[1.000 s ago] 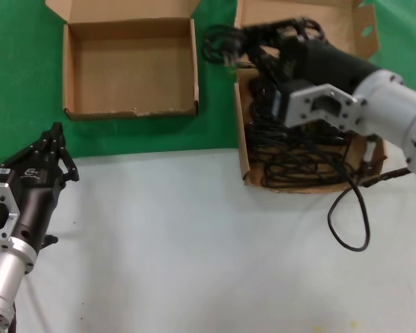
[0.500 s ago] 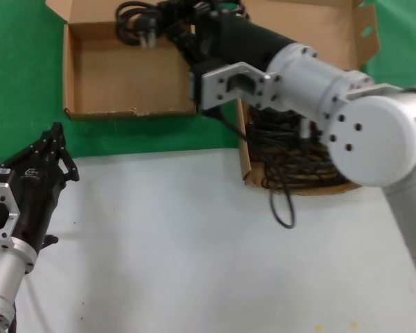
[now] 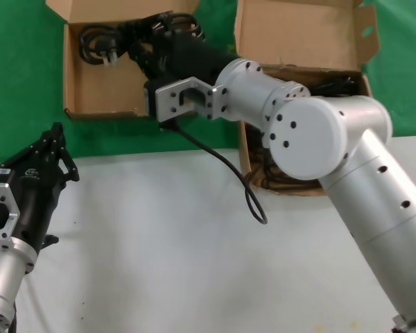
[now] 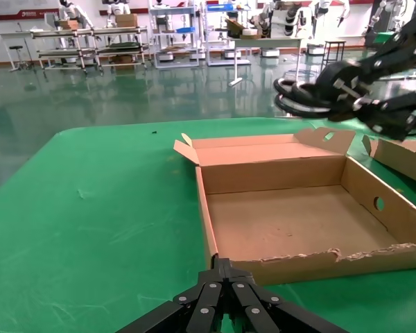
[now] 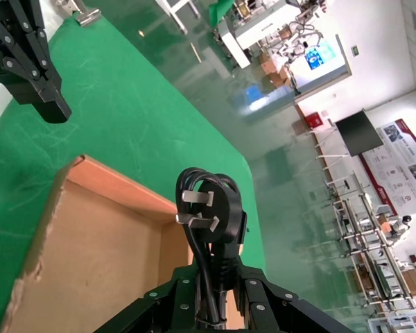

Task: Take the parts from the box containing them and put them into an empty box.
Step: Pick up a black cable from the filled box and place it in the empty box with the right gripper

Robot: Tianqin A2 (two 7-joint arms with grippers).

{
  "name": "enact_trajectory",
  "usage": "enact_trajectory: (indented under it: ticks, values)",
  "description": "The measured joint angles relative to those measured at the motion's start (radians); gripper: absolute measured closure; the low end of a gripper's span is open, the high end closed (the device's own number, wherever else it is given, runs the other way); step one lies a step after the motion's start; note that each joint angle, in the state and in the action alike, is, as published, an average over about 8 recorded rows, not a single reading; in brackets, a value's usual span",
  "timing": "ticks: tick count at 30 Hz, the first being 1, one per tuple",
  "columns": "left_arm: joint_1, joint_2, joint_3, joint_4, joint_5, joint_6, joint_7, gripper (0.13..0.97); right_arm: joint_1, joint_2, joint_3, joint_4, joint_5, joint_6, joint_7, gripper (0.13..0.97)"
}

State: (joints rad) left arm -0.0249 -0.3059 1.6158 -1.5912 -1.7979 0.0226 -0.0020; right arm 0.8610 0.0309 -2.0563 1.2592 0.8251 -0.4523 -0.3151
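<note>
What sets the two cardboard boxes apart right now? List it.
The squarish box on the left holds nothing on its floor, while the wider box on the right still has black cords lying in it.
The squarish box has a flap with side tabs, one with a hole; the wider box has a tall flap with notched cut-outs along one edge.
The right gripper holds a cord bundle above the squarish box, not the wider box.
Both are shallow, brown and open, sitting on the green mat.

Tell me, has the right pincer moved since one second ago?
Yes. The right pincer, shut on a cord, has moved to the robot's left, from above the full box to above the empty box.
</note>
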Motion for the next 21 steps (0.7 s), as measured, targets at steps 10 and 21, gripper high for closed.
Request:
enact_trajectory:
  ticks: [10,21]
  values:
    - [0.0,0.0,0.0,0.0,0.0,0.0,0.0,0.952,0.022,-0.011,-0.047,-0.112,0.115,0.082,-0.088,0.868]
    - [0.0,0.0,0.0,0.0,0.0,0.0,0.0,0.952,0.015,0.018,-0.014,-0.092,0.145,0.105,-0.093,0.704]
